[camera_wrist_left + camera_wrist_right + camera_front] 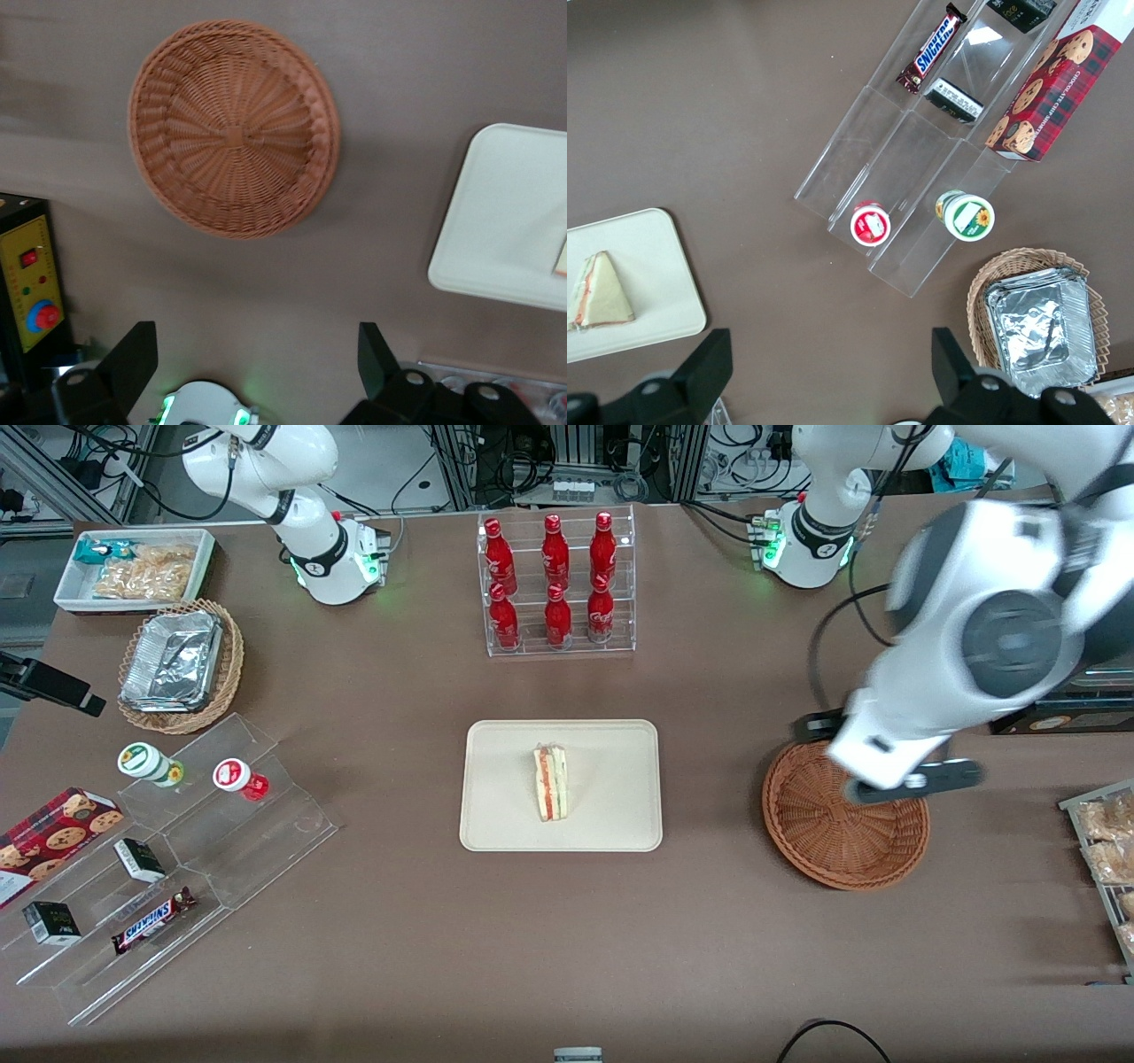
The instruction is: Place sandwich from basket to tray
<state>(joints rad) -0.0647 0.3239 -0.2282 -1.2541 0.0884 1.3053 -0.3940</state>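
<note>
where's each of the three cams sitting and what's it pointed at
Front view: high over the table edge facing both arms, looking down on the sandwich on the tray, with the working arm over the basket.
Left wrist view: on the working arm's wrist, looking down at the basket; the open gripper frames it.
Right wrist view: on the parked arm's wrist, looking down at the snack shelf.
Shared: all three show the tray; front and left wrist share the basket.

Reddish-brown woven basket point(844, 824), radial weave inside. Cream-beige tray point(505, 797). Pale sandwich point(550, 782), red and green stripes along its edge. Black-fingered gripper point(257, 359) above dull brown table point(399, 939).
</note>
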